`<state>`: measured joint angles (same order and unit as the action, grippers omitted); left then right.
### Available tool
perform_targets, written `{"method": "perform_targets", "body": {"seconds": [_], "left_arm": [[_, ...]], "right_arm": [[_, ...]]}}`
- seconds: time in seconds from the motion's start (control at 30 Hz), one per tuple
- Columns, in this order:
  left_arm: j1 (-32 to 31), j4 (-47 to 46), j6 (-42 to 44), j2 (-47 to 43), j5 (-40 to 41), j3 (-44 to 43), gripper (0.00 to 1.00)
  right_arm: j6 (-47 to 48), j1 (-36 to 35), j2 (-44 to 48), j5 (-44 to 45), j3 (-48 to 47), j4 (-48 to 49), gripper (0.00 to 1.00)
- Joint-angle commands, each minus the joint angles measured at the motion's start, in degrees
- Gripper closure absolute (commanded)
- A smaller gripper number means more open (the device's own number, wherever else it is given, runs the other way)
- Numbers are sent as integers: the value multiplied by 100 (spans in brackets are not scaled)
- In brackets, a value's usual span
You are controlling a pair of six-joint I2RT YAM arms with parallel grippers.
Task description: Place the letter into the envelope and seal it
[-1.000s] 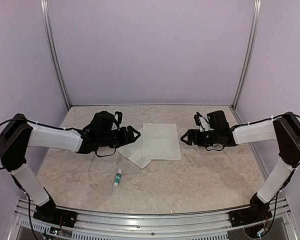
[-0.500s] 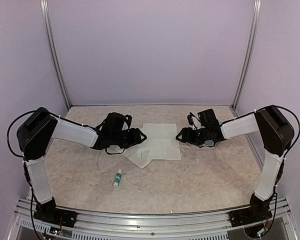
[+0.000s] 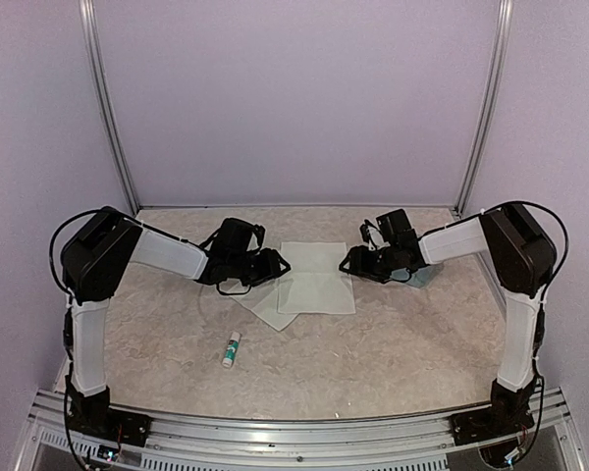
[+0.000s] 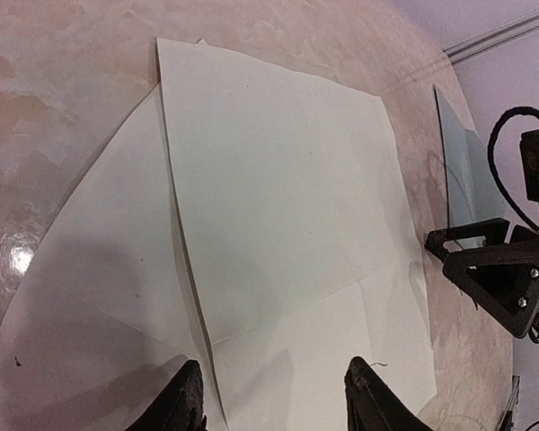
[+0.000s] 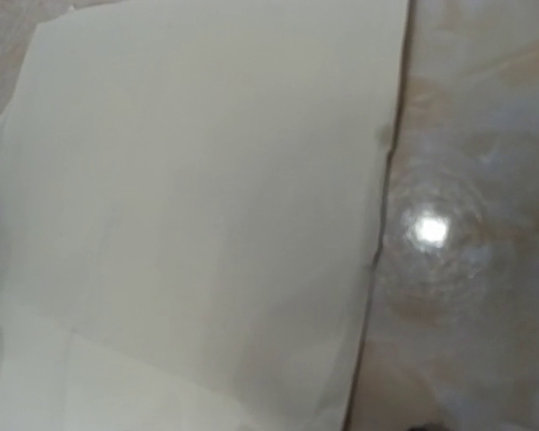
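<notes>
The letter (image 3: 314,278) lies flat at worktop centre, the envelope (image 4: 458,171) near its right edge. The left gripper (image 4: 274,391) — jaws half parted, empty — hovers over one edge; the right gripper (image 3: 351,263) faces it, partly open. Close both evenly to avoid creasing.

From above, you get only a teal sliver of the envelope (image 3: 424,278); the right arm (image 3: 452,240) covers the rest. At the left wrist, the picture's bottom edge clips the left fingers (image 4: 185,406) and the near end of the letter (image 4: 278,189). The right wrist view is blurred throughout. The glue stick (image 3: 232,348) carries a label too small to read.
</notes>
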<state>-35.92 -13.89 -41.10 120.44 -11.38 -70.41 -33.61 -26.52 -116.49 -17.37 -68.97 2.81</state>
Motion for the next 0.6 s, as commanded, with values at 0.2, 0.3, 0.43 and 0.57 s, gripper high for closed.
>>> {"method": "perform_targets", "body": {"seconds": [0.2,0.3,0.43,0.57], "left_arm": [[83,246,105,455,23,-395,51],[82,252,120,513,18,-427,51],[72,143,112,596,-164,-447,53],[68,-34,45,634,-337,-429,53]], "right_arm": [[-230,-77,-376,-288,-292,-136,42],[-266,-81,-435,-355,-308,-111,42],[-352,-76,-496,-543,-329,-28,43],[-436,-80,-541,-717,-349,76,44]]}}
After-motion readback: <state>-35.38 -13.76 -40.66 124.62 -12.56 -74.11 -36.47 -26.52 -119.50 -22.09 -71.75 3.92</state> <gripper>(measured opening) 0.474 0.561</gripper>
